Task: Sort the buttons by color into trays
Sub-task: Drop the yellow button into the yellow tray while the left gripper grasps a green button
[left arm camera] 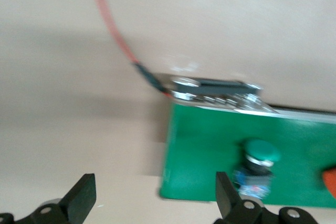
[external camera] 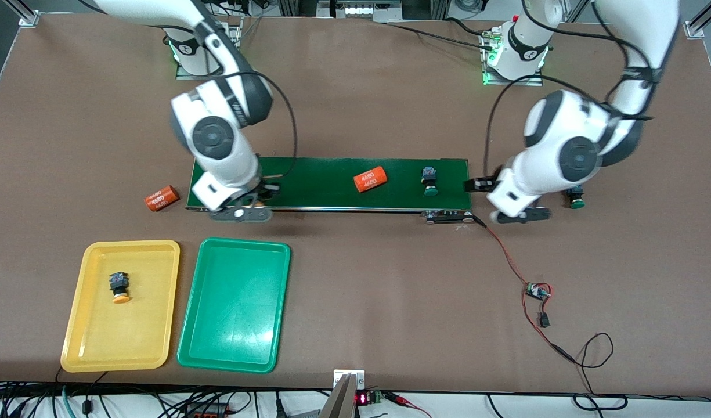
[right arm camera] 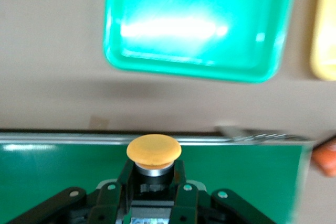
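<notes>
Right wrist view: right end effector (right arm camera: 152, 182) clamped on yellow button (right arm camera: 154, 153); left end effector (left arm camera: 152, 203) apart beside green button (left arm camera: 258, 165).

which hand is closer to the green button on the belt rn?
Left. The left hand, open, hangs over the belt's end beside the green button. The right hand, shut on a yellow button, is over the belt's right-arm end.

yellow-capped button (right arm camera: 154, 153) clamped by fingers (right arm camera: 181, 195), over conveyor belt (right arm camera: 241, 174)
</notes>
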Controlling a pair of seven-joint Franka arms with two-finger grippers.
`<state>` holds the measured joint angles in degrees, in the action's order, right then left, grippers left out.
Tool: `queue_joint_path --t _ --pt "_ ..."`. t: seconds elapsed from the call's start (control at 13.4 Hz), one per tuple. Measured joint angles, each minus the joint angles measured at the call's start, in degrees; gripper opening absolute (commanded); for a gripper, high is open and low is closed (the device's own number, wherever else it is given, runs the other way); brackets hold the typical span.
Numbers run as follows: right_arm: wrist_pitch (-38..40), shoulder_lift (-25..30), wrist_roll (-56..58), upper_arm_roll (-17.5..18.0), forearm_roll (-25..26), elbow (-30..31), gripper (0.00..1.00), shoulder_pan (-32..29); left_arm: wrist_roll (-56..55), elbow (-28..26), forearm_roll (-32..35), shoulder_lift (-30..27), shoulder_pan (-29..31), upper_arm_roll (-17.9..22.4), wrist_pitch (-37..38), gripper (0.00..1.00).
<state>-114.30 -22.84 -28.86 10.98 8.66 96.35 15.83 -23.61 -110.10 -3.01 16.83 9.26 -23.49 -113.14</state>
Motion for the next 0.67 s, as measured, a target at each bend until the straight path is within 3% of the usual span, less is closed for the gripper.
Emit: queue_joint_path --t 0.15,0.37,0.67 --pt "1.97 0.22 2.88 -2.26 -0.01 -3.65 0.05 -1.38 4.28 -0.3 1.85 0.03 1.62 4.9 1.17 1.0" --pt "2.04 -0.46 11.27 -6.46 -0.11 -5.29 0.05 -3.34 13.91 -0.93 10.13 1.01 2.29 12.45 1.3 1.0" --pt "1.21 -3.87 22.52 -9.71 -1.07 -8.19 0.05 -7.8 22.35 -1.94 13.55 5.22 3.28 18.83 0.77 1.0"
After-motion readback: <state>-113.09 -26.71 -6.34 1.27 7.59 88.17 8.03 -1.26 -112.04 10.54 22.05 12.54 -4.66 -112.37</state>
